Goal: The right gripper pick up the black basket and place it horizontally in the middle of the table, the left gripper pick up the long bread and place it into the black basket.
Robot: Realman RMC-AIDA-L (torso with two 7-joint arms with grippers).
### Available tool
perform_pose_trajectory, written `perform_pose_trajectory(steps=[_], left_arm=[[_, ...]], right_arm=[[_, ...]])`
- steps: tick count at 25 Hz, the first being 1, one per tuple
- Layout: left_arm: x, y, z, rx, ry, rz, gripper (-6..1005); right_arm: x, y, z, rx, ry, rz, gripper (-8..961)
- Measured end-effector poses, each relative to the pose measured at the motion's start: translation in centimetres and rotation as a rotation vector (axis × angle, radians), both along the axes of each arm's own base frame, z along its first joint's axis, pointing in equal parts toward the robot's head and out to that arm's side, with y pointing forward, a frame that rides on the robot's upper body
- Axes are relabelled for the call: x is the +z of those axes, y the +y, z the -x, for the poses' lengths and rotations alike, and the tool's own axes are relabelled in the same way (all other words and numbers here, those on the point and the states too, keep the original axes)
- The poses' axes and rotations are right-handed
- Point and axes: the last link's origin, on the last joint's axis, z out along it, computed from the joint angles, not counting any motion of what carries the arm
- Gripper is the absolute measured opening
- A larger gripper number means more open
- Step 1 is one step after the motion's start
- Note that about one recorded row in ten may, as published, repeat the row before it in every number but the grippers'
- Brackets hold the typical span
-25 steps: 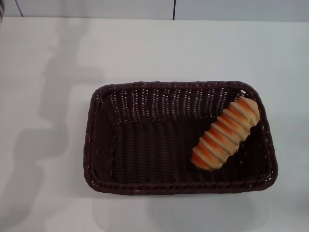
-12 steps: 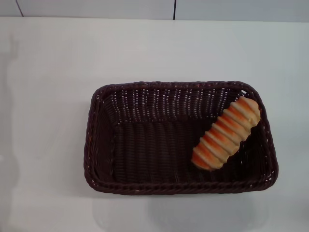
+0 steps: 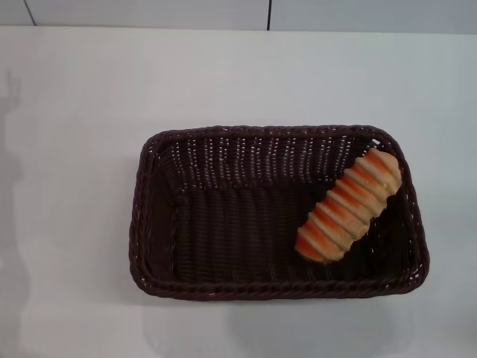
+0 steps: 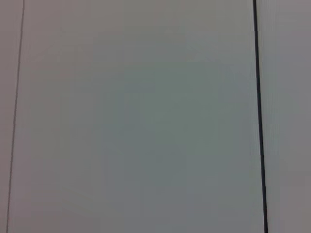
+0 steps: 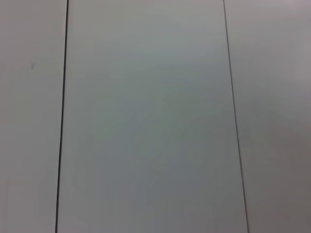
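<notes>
The black basket (image 3: 156, 216) lies lengthwise across the middle of the white table (image 3: 74, 112) in the head view. The long bread (image 3: 348, 205) lies inside it, slanted against the right end, with its upper tip leaning on the far right corner. Neither gripper shows in any view. Both wrist views show only pale flat panels with thin dark seams.
A grey wall with a dark vertical seam (image 3: 269, 13) runs along the table's far edge. A faint arm shadow (image 3: 11, 149) falls on the table at the far left.
The arm shadow on the left of the table has slid further left and shrunk to the edge. The basket and the bread have not moved.
</notes>
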Motion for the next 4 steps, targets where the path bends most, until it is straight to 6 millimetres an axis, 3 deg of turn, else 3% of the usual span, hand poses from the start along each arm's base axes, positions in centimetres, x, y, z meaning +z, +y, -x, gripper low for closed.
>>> perform_pose_trajectory(steps=[4], left_arm=[[-0.2,-0.3,0.11,0.007,-0.001,-0.005,791]], right_arm=[[-0.11,0.01,-0.15,-0.007,-0.004,0.006,831]])
